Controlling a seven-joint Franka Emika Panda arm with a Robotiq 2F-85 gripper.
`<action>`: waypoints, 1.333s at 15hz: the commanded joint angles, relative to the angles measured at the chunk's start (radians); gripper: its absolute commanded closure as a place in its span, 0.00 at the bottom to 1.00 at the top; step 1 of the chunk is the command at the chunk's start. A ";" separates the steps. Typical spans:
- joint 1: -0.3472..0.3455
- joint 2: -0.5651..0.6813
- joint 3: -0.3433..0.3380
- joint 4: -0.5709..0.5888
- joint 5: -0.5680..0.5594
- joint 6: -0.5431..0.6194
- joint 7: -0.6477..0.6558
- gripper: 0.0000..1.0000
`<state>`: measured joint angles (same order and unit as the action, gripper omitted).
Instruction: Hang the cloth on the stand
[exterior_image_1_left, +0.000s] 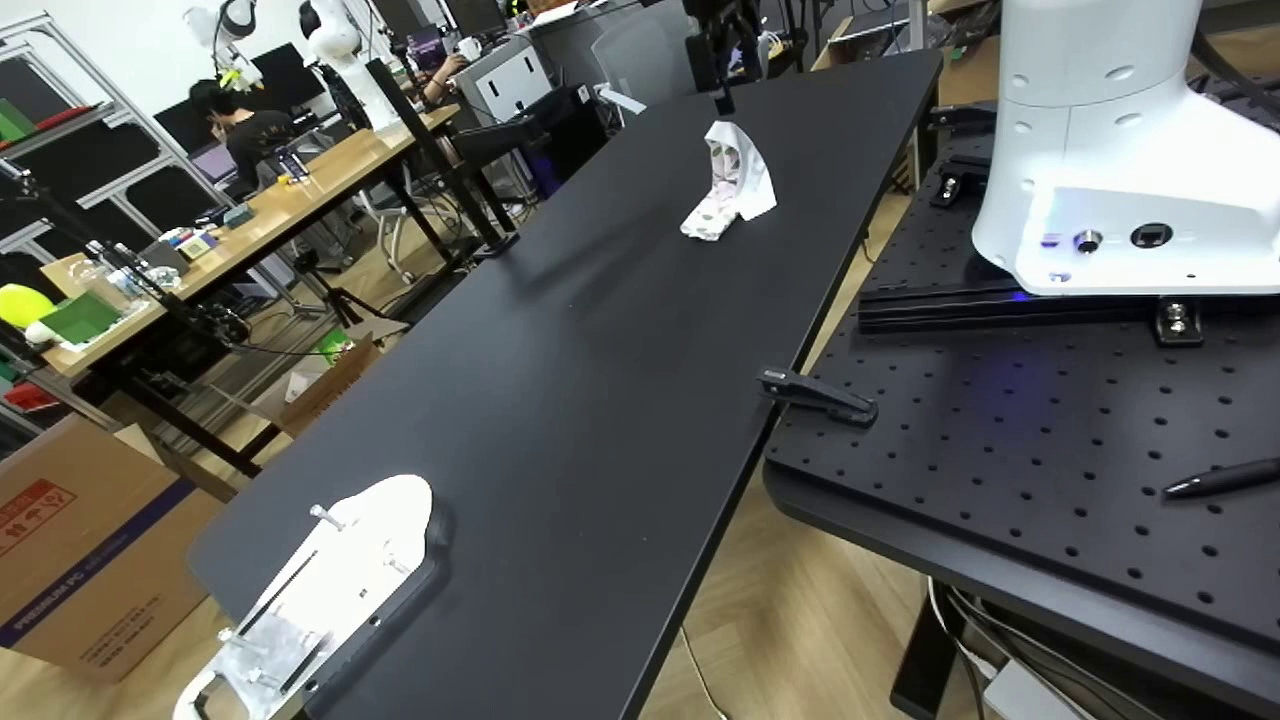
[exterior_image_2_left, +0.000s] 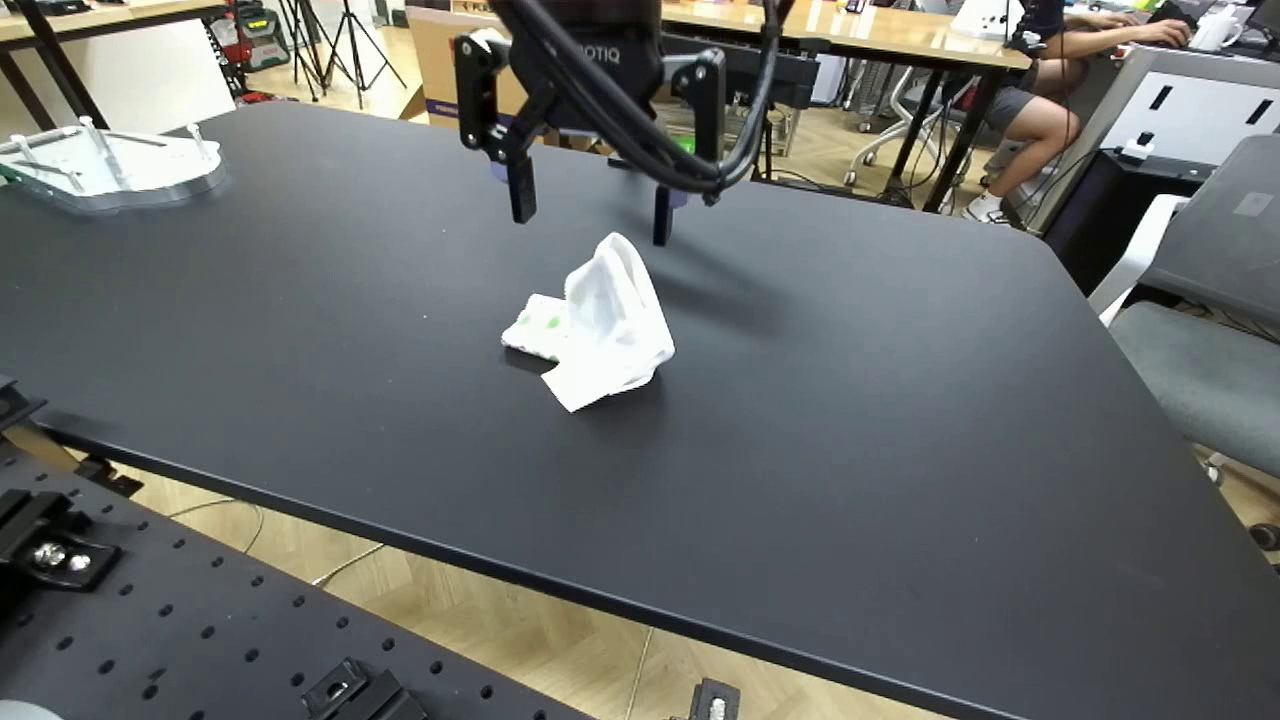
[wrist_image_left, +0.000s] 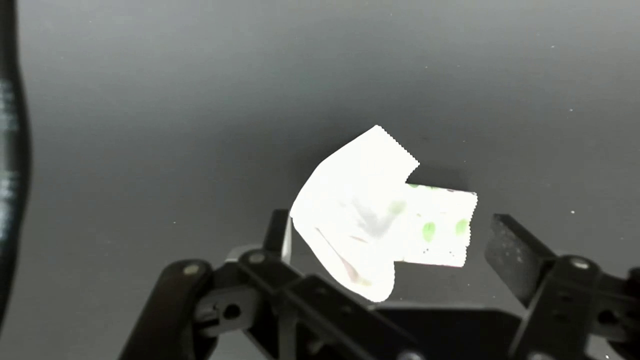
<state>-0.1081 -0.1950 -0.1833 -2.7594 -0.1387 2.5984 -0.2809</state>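
Note:
A small white cloth with green and pink prints lies crumpled on the black table, part of it standing up in a peak; it shows in both exterior views (exterior_image_1_left: 738, 180) (exterior_image_2_left: 612, 325) and in the wrist view (wrist_image_left: 350, 200). My gripper (exterior_image_2_left: 592, 205) is wide open and empty, pointing down just above the cloth. In the wrist view, the cloth shows between the spread fingers (wrist_image_left: 391, 222). The gripper also shows partly in an exterior view (exterior_image_1_left: 735, 82). A white board with several upright pegs, possibly the stand, rests at one end of the table in both exterior views (exterior_image_1_left: 385, 520) (exterior_image_2_left: 150, 165).
The long black table (exterior_image_2_left: 850, 430) has an open gap to the perforated black mounting board (exterior_image_1_left: 1000, 430). The white robot base (exterior_image_1_left: 1100, 150) stands on that board. A black clip (exterior_image_1_left: 818, 395) bridges the gap. A grey chair (exterior_image_2_left: 1210, 260) stands at the table's end.

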 joint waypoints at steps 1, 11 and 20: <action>-0.018 0.117 0.008 0.049 -0.015 0.043 0.012 0.00; -0.018 0.283 0.024 0.136 -0.018 0.133 -0.017 0.00; -0.025 0.343 0.068 0.179 0.021 0.119 -0.096 0.68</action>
<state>-0.1162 0.1310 -0.1373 -2.6037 -0.1362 2.7340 -0.3374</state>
